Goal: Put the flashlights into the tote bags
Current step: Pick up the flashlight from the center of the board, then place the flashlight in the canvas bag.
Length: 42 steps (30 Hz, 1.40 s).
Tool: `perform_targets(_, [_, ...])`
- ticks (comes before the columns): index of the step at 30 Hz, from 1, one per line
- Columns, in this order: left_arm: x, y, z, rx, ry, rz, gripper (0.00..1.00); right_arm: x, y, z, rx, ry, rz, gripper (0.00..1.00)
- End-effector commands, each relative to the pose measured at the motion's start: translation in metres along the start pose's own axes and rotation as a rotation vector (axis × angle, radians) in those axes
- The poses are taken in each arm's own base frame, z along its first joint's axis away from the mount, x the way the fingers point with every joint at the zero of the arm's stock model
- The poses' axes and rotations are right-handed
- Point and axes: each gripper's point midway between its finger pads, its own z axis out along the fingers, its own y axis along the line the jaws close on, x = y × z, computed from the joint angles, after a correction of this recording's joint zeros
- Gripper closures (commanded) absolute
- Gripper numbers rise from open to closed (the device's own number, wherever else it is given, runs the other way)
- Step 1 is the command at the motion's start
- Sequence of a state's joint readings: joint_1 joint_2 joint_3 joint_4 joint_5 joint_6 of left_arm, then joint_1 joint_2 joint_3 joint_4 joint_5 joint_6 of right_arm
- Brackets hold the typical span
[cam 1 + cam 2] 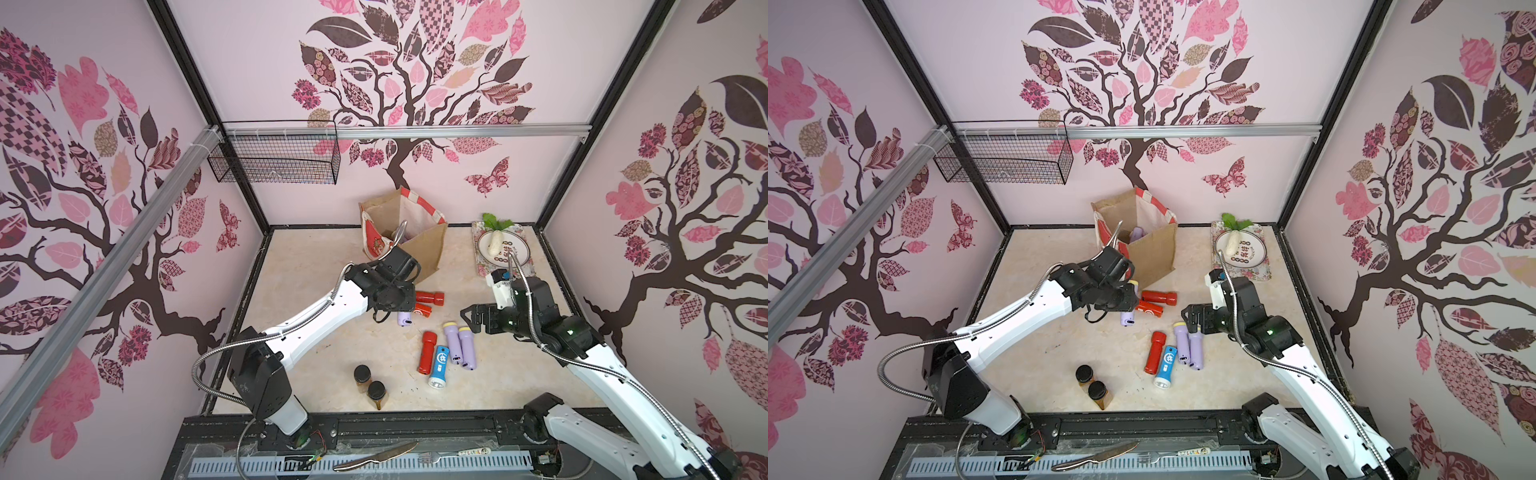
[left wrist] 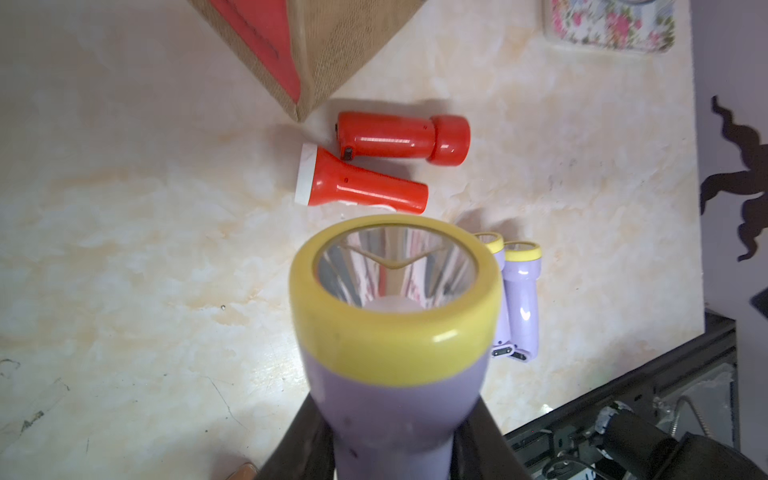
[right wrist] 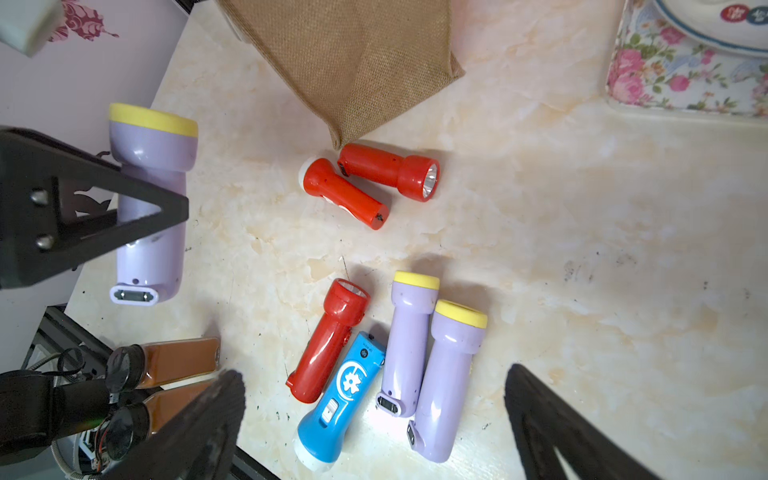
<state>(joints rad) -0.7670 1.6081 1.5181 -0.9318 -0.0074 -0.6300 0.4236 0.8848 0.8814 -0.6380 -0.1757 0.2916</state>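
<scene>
My left gripper is shut on a lilac flashlight with a yellow ring, held off the table just in front of the tan tote bag. The same held flashlight shows in the right wrist view. Another lilac flashlight lies inside the bag. Two red flashlights lie at the bag's near corner. A red one, a blue one and two lilac ones lie together mid-table. My right gripper hangs open above that group, nothing between its fingers.
Two brown jars with black lids stand near the front left. A floral tray with a plate and a white radish sits at the back right. A black wire basket hangs on the back wall rail.
</scene>
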Motion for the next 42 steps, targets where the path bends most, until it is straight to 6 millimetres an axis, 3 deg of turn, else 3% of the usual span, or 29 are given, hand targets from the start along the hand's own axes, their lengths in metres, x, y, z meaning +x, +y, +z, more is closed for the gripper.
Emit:
perform_targets(1, [-0.039,-0.014,-0.026,0.02,-0.094,0.036,1.0,-0.015,0.005,-0.007,-0.005,-0.033,-0.027,0.0])
perform_targets(10, [-0.117,-0.042,-0.047,0.018,-0.232,0.11,1.0,-0.016,0.009,-0.009,-0.022,-0.028,-0.028,0.0])
perform_targets(28, [-0.241,-0.05,-0.035,0.106,-0.536,0.112,1.0,-0.016,0.011,-0.027,0.019,0.067,-0.046,0.0])
perform_targets(32, [-0.267,-0.042,-0.029,0.125,-0.604,0.078,1.0,-0.016,0.01,-0.027,0.035,0.091,-0.041,0.0])
perform_targets(42, [-0.316,0.011,-0.004,0.122,-0.688,-0.027,1.0,-0.02,0.006,-0.037,0.08,0.112,-0.055,0.01])
